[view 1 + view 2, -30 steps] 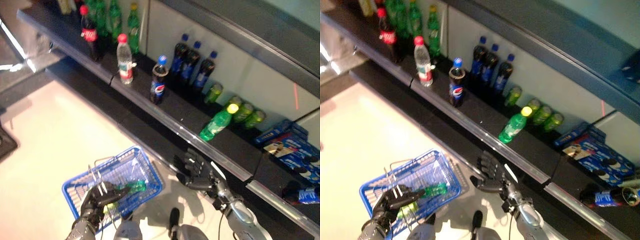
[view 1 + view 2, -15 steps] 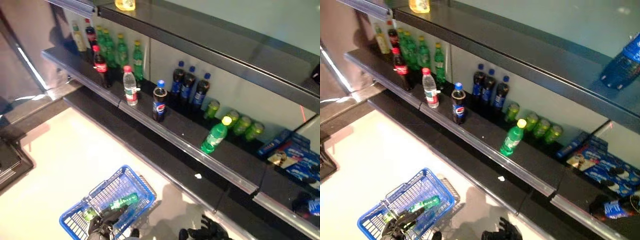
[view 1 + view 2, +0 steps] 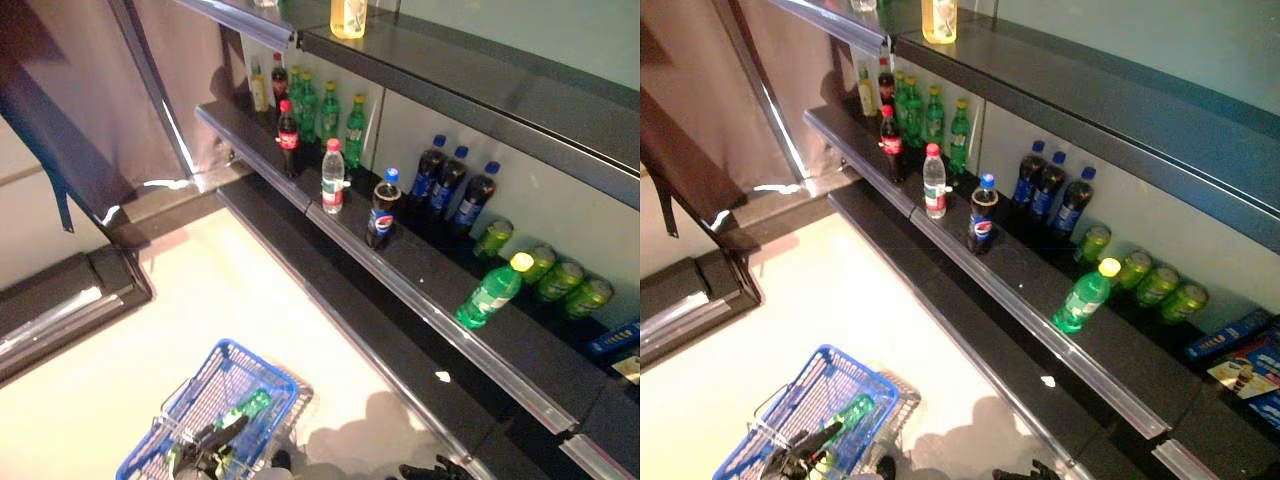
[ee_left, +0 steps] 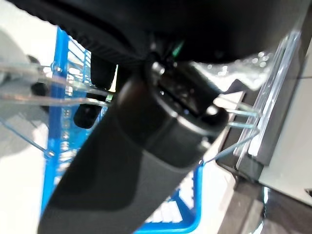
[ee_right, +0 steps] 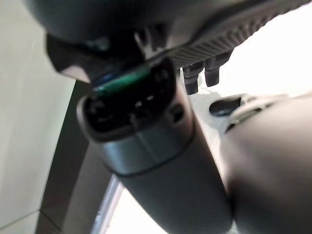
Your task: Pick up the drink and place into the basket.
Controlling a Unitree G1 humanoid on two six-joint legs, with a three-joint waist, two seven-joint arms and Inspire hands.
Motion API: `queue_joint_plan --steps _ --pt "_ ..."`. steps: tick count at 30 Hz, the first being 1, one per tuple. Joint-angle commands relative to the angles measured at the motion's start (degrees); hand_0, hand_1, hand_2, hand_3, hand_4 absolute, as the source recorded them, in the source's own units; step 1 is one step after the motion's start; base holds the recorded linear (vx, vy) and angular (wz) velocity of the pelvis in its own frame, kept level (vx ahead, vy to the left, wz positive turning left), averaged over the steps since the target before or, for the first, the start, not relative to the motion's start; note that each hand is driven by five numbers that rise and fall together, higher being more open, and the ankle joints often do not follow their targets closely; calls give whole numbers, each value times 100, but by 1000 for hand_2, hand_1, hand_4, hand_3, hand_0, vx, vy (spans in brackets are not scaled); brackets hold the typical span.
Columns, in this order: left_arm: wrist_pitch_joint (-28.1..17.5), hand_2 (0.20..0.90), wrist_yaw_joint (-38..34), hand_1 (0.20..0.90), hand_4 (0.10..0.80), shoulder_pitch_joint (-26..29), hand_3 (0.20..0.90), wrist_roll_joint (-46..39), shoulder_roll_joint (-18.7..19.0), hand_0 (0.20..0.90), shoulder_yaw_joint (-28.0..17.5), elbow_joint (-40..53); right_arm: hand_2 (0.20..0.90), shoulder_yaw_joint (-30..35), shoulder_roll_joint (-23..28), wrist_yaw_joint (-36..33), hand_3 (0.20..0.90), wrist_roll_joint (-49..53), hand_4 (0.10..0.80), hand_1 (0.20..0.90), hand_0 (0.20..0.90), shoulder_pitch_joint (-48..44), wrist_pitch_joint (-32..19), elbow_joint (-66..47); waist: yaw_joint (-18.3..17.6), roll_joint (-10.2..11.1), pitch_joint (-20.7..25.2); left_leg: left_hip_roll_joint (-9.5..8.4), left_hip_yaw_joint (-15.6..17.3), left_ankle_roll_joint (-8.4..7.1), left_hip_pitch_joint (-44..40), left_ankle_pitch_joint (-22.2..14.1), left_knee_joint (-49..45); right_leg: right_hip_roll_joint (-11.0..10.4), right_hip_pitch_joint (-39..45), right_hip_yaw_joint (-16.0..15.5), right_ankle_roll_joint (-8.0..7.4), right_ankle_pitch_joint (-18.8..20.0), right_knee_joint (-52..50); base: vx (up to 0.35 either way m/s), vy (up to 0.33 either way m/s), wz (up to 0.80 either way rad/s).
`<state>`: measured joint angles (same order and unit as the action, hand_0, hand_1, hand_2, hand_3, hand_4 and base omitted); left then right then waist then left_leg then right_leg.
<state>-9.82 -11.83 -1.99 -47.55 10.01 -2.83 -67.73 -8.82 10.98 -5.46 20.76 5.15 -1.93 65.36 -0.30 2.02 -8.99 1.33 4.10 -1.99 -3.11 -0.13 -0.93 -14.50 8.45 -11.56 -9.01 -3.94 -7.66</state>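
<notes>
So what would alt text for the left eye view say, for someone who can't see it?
A blue basket holding a green bottle sits low in view, the left robot hand at its wire handle. Beside it runs a dark shelf of drink bottles.

The basket hangs from the left hand at about 7 o'clock of the head views, and a bottle lies inside it. The left hand is at the basket's near rim. The shelf runs from 11 o'clock down to 4 o'clock. On it, three bottles stand at the back, one bottle stands before them at the front edge, and a tilted bottle is at 3 o'clock, before a row of cans.
</notes>
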Motion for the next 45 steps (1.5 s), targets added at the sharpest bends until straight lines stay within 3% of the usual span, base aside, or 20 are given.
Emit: queue_joint_plan --steps 1,3,4,7,11,12,15,19,22,23,25,28,33,34,36,37,38,39,41,45 --pt "-488 300 312 300 100 -241 200 287 112 300 400 425 900 95 93 -203 900 263 800 900 900 13 -94 237 87 32 -113 -235 147 414 -165 -193 -120 -173 -1075 725 -42 1332 -1279 87 363 37" --pt "-514 300 356 300 100 -240 200 230 142 300 420 401 900 129 80 -209 900 311 800 900 900 0 -178 252 9 -51 -121 -229 171 435 -266 -162 6 -10 -1299 832 -11 1382 -1664 89 326 23" --pt "-567 300 458 300 100 -174 200 74 224 300 554 342 900 160 66 -223 900 504 800 900 900 -9 -246 272 -170 -73 -119 -294 145 483 -332 -152 104 536 -1414 1019 42 1090 -1785 115 300 27" --pt "-553 300 544 300 100 -6 200 -12 213 300 680 365 900 120 34 -226 900 602 800 900 900 -2 -387 317 -382 1 -11 -514 -47 550 -359 -180 187 1223 -1466 1167 210 918 -1233 232 237 92" --pt "-479 300 463 300 100 86 200 -34 102 300 709 398 900 64 73 -197 900 680 800 900 900 -7 -344 404 -519 140 44 -795 -208 588 -509 -401 105 1517 -1577 1228 338 1015 -124 338 124 68" --pt "-492 300 557 300 100 83 200 -93 44 300 774 278 900 56 75 -190 900 715 800 900 900 33 -385 482 -655 179 84 -961 -528 585 -757 -575 131 1747 -1921 1144 325 1289 244 477 128 53" --pt "-484 300 709 300 100 50 200 90 -47 300 832 117 900 60 61 -266 900 871 800 900 900 105 -377 531 -723 259 146 -1222 -954 631 -1162 -923 67 1820 -2274 582 344 1774 504 573 104 75" --pt "-480 300 791 300 100 13 200 231 -178 300 899 -96 900 201 52 -323 900 1028 800 900 900 127 -440 621 -791 283 277 -1433 -1102 742 -1440 -1305 -284 1871 -2353 166 549 1710 392 427 78 38" --pt "-433 300 748 300 100 101 200 244 -231 300 980 -205 900 337 77 -343 900 1097 800 900 900 175 -503 727 -1055 145 475 -1246 -871 439 -1458 -667 -1198 2033 -2281 402 817 1406 311 427 84 17" --pt "-487 300 655 300 100 135 200 153 -270 300 966 -183 900 343 62 -404 900 1079 800 900 900 210 -398 678 -1156 114 513 -1113 -713 168 -1388 7 -1986 2008 -2224 405 898 1216 167 387 36 70" --pt "-623 300 797 300 100 191 200 12 -299 300 970 -157 900 307 127 -345 900 886 800 900 900 258 -476 663 -1138 240 479 -1256 -572 -94 -829 658 -3320 1851 -1972 533 987 1054 141 443 -10 41" --pt "-744 300 748 300 100 203 200 -88 -348 300 952 73 900 169 241 -353 900 547 800 900 900 210 -376 434 -813 409 349 -1272 -256 -69 363 610 -3853 1701 -1512 701 991 888 175 388 -6 -31" --pt "-775 300 843 300 100 144 200 -515 -171 300 757 659 900 -140 394 -232 900 576 800 900 900 -238 -489 123 -191 491 -10 -327 -529 267 1226 352 -1727 1860 -816 1932 873 490 248 364 195 -94" --pt "-794 300 842 300 100 52 200 -613 -132 300 728 725 900 -218 417 -218 900 617 800 900 900 -331 -481 110 -23 457 -93 -32 -969 192 1175 505 -756 1933 -618 2292 858 315 203 406 368 -118" --pt "-788 300 863 300 100 -32 200 -712 -151 300 621 761 900 -253 442 -189 900 592 800 900 900 -401 -457 95 94 458 -120 129 -1323 94 1227 658 -424 1939 -530 2581 834 243 174 220 206 -98" --pt "-788 300 863 300 100 -32 200 -712 -151 300 621 761 900 -253 442 -189 900 592 800 900 900 -401 -457 95 94 458 -120 129 -1323 94 1227 658 -424 1939 -530 2581 834 243 174 313 373 -132" --pt "-830 300 781 300 100 -127 200 -590 -266 300 428 766 900 -245 476 -123 900 654 800 900 900 -512 -424 100 247 451 -161 215 -1802 -2 1419 688 -534 1833 -356 3057 765 98 112 311 574 -106" --pt "-748 300 571 300 100 -46 200 -536 -334 300 393 757 900 -224 409 -193 900 804 800 900 900 -553 -337 71 157 386 -102 128 -1581 35 1209 436 -452 1514 -386 2999 559 99 113 373 748 -131" --pt "-620 300 494 300 100 161 200 -500 -173 300 468 537 900 -81 317 -146 900 894 800 900 900 -402 -277 145 -140 262 -72 91 -1223 45 869 291 -344 1233 -650 2846 326 295 -61 178 505 -130" --pt "-673 300 506 300 100 246 200 -505 -8 300 531 349 900 10 190 47 900 645 800 900 900 -230 -448 212 -264 147 -82 -77 -1097 149 526 112 -231 924 -934 2584 185 565 -43 92 235 -74"
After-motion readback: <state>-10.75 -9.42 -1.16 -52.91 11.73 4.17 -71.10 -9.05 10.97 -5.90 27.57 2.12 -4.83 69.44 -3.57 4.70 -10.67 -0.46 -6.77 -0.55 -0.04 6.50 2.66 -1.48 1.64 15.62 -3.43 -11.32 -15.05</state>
